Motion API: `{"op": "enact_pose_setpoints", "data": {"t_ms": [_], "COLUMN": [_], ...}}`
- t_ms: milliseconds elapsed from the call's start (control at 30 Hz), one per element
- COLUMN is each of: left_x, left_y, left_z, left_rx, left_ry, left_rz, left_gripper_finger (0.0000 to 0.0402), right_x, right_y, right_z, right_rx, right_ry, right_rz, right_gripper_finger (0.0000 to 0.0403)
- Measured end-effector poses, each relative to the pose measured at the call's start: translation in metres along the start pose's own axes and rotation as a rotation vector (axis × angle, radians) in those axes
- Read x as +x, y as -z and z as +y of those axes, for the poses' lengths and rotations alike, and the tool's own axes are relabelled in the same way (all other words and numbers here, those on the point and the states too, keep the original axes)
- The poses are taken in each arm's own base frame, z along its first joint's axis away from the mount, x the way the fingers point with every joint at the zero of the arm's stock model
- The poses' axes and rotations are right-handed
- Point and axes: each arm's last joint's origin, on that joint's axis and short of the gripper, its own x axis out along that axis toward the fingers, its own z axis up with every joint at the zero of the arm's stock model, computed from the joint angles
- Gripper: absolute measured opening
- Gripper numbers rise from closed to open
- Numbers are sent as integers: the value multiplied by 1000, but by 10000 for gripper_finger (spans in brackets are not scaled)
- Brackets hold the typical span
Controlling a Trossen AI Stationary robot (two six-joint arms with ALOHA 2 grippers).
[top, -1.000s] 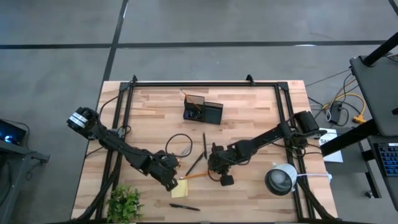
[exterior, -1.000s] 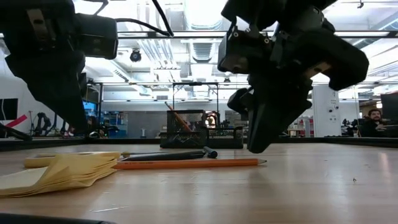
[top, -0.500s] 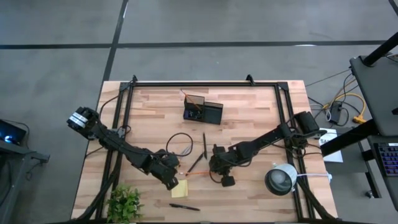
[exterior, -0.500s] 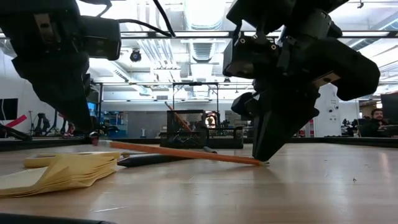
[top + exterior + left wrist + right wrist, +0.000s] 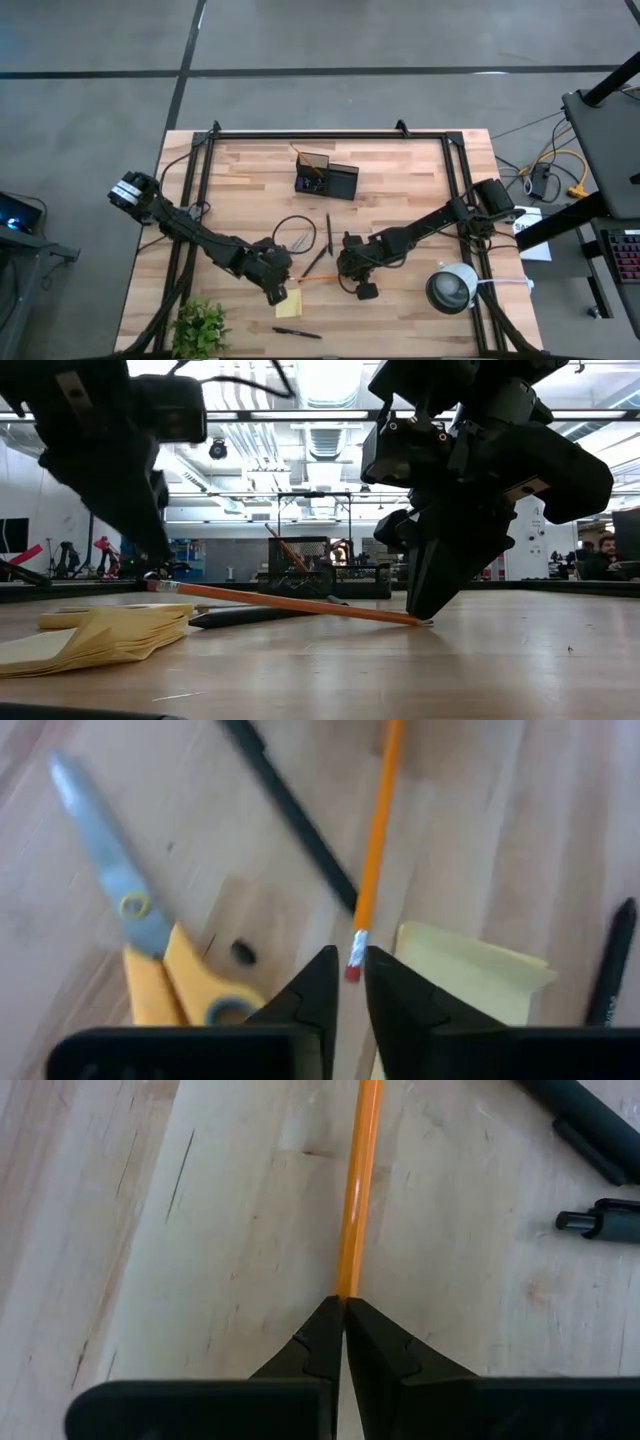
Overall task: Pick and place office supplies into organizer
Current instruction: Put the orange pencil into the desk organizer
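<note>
**Both grippers on one pencil, box still far off**

The wooden table (image 5: 400, 190) is the biggest thing here. Across it from both grippers, well apart, sits the dark organizer (image 5: 328, 178). Something orange already sticks up out of it, so a little of the job looks done.

Most is left. The yellow-handled scissors (image 5: 165, 975) and a square yellow sticky-note pad (image 5: 465, 980) lie out on the wood, one on each side of the left gripper. A black pen (image 5: 290, 815) lies just ahead of it.

The right gripper (image 5: 343, 1320) is pinched tight on the pointed end of the orange pencil (image 5: 285, 603), pressing it to the table. The left gripper (image 5: 350, 970) has its fingers a tiny bit apart, with the eraser end between them and lifted — I cannot tell if it really grips.

The pencil is not in the organizer yet — it hangs slanted between the two grippers.
</note>
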Motion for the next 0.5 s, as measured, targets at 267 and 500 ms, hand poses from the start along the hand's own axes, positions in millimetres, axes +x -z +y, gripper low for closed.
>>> {"op": "enact_pose_setpoints", "data": {"t_ms": [267, 500], "left_x": [0, 13], "left_y": [-2, 3], "left_z": [-1, -3], "left_rx": [55, 68], "left_ry": [24, 58], "left_rz": [-12, 47], "left_gripper_finger": [122, 139], "right_x": [0, 0], "right_y": [0, 0], "right_z": [0, 0], "right_rx": [1, 0], "right_ry": [0, 3], "right_rz": [1, 1], "right_gripper_finger": [9, 9]}}
